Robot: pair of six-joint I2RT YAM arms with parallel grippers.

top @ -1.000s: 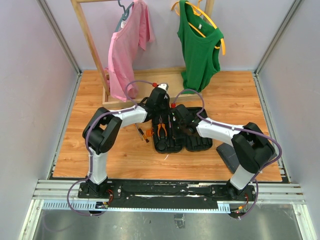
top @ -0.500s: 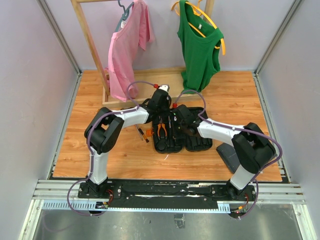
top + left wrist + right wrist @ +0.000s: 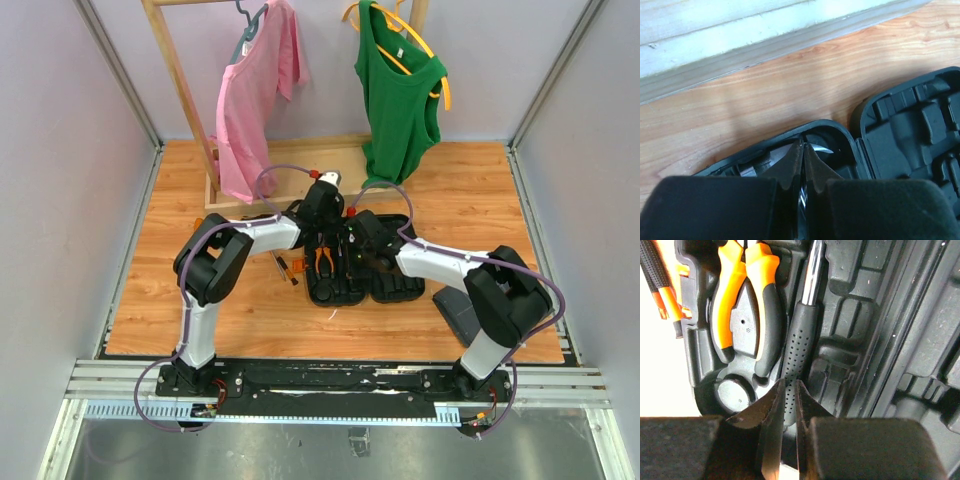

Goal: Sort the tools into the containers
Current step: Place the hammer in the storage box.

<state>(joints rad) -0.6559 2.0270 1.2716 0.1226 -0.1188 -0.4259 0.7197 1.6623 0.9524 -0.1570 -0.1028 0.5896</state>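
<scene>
Two arms, top view: the left gripper and right gripper are both low over the open tool case. The screwdrivers lie on the table just left of the case.
Right wrist view: the fingers stand a slit apart astride the dotted handle of the hammer. Whether they clamp it or only hang above it, I cannot tell. The orange-handled pliers lie seated just beside it.
Left wrist view: the fingertips meet with nothing clearly pinched, over the case's far end, where bright metal shows, probably the hammer's head.
Step in hand: likely seating the hammer in its moulded slot.
Doing it well: press straight down at both ends, keep the shaft parallel to the slot, and let go only once it lies flush.
</scene>
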